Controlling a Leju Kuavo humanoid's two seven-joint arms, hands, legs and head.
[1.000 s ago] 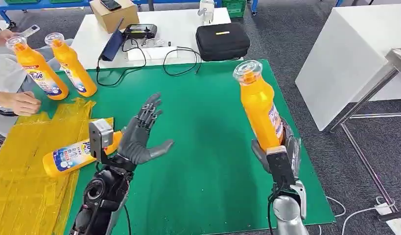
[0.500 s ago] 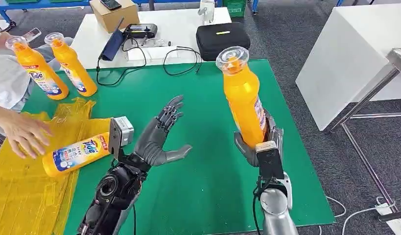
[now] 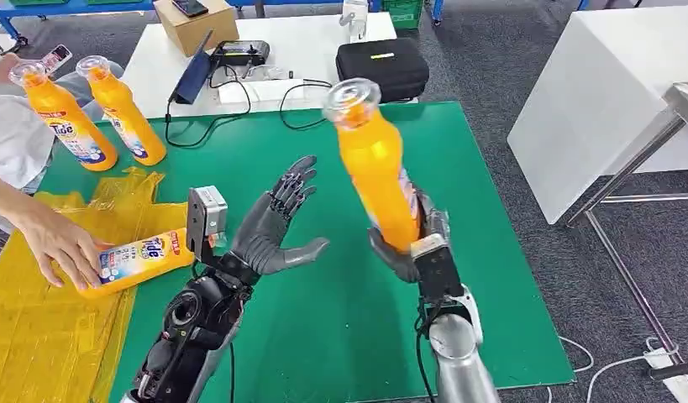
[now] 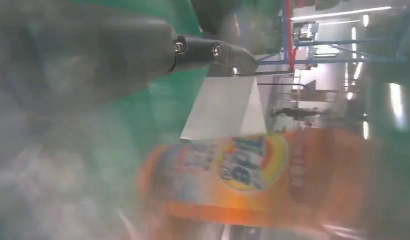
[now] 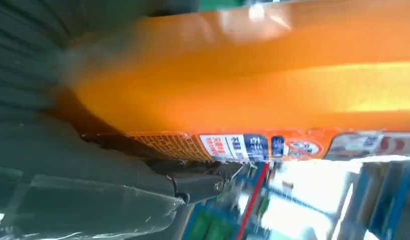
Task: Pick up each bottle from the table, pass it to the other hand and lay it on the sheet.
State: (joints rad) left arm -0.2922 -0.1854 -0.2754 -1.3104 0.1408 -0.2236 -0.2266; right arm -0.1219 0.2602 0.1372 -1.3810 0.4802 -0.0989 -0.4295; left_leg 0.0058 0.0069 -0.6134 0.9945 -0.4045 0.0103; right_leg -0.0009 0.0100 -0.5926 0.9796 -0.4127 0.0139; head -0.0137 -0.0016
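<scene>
My right hand (image 3: 407, 243) grips an orange bottle (image 3: 375, 164) by its lower body, held above the green mat and tilted with its clear cap toward the left; the same bottle (image 5: 273, 90) fills the right wrist view. My left hand (image 3: 273, 231) is open, palm facing the bottle, a short gap away. In the left wrist view the held bottle (image 4: 263, 175) appears blurred beyond my fingers (image 4: 213, 50). Another orange bottle (image 3: 134, 262) lies on the yellow sheet (image 3: 46, 336), with a person's hand (image 3: 59, 243) on it. Two more bottles (image 3: 63, 117) (image 3: 122, 109) stand at the mat's far left.
The green mat (image 3: 340, 336) covers the table. Behind it a white table carries a black case (image 3: 382, 69), a cardboard box (image 3: 195, 23), a tablet and cables. A white cabinet (image 3: 601, 92) stands to the right. A person's arm reaches in from the left.
My right hand has carried the bottle leftward toward my left hand, tilting it more. The left hand has risen slightly. The person's hand has come to rest on the lying bottle.
</scene>
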